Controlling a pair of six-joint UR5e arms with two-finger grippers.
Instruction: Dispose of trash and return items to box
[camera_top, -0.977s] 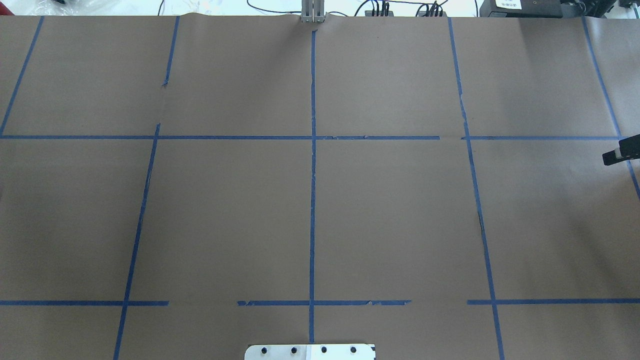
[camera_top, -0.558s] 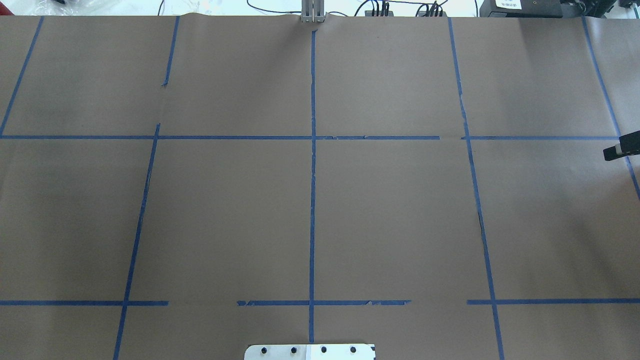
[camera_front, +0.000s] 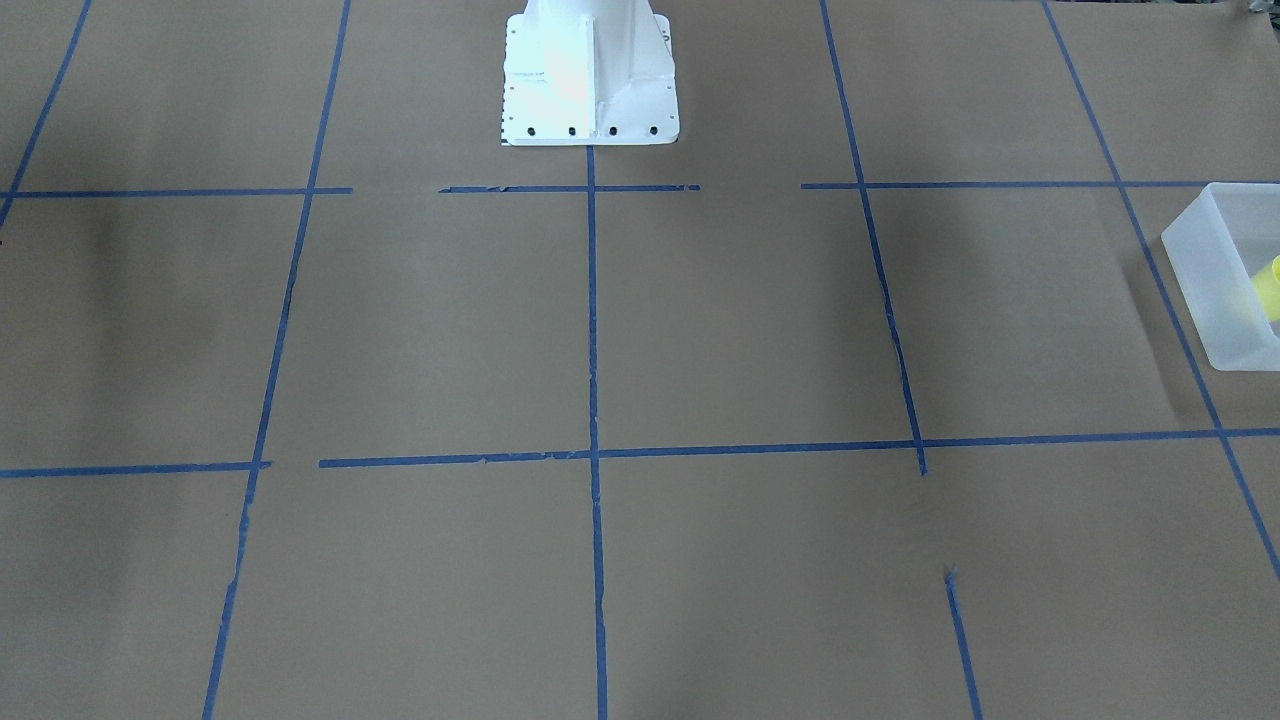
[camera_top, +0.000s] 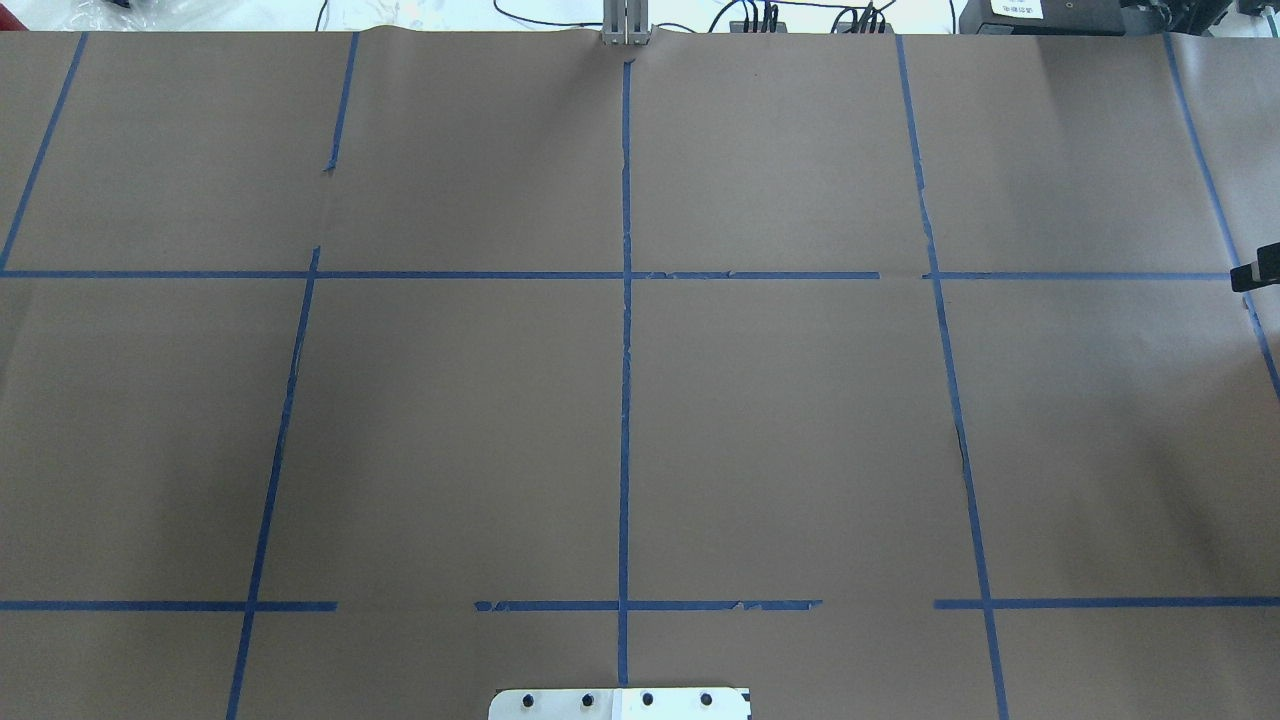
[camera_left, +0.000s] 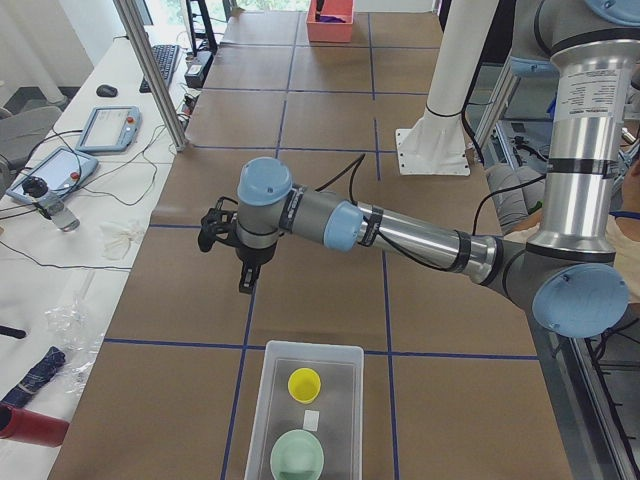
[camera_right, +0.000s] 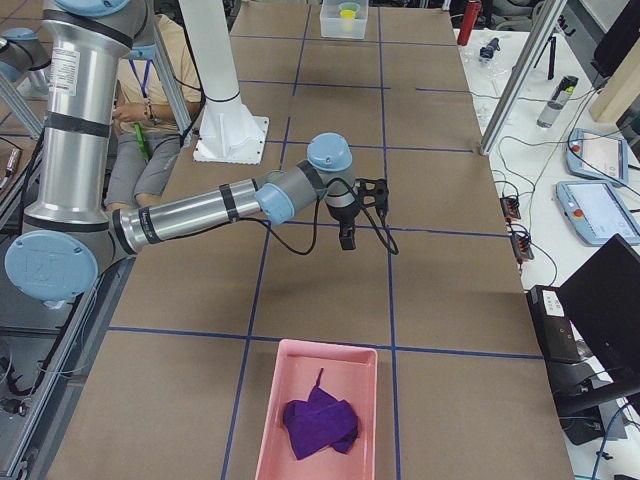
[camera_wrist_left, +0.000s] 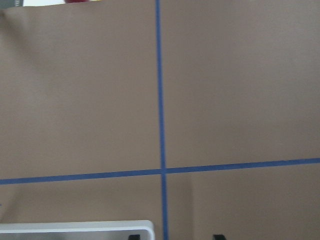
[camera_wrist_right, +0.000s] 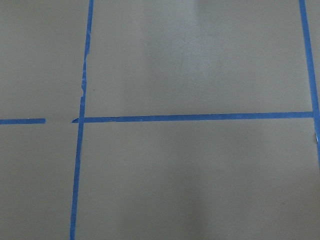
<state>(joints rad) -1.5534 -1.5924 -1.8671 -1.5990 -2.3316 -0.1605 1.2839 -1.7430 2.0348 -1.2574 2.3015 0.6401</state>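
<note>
Yellow cup (camera_left: 304, 384) sits inside the box (camera_left: 262, 405), the frosted tub at the table's end on the robot's left, and appears to stand mouth up. A pale green round dish (camera_left: 297, 455) lies just beside it in the same tub. At the opposite end, on the robot's right, a pink tray (camera_right: 330, 345) holds a crumpled purple wad (camera_right: 320, 425), which reads as the trash. No other loose thing shows on the brown paper (camera_top: 450, 430) with its blue tape grid in any view, so the sorting looks finished or very nearly so. What may lie beyond the camera edges cannot be told. The left gripper (camera_left: 245, 275) hangs above the paper, near the box's inner end but apart from it. In its wrist view two dark fingertips (camera_wrist_left: 134, 237) peek in at the bottom edge, set well apart with the tub's corner and blue tape between them, so it is about half open and carries nothing. The right gripper (camera_right: 347, 238) hangs over the paper well short of the pink tray. Only a black sliver of it reaches the overhead view and its own wrist camera shows no fingers, but its jaws stand wide apart, and nothing appears to hang from it. What seems left is little more than bringing both arms to rest.
</note>
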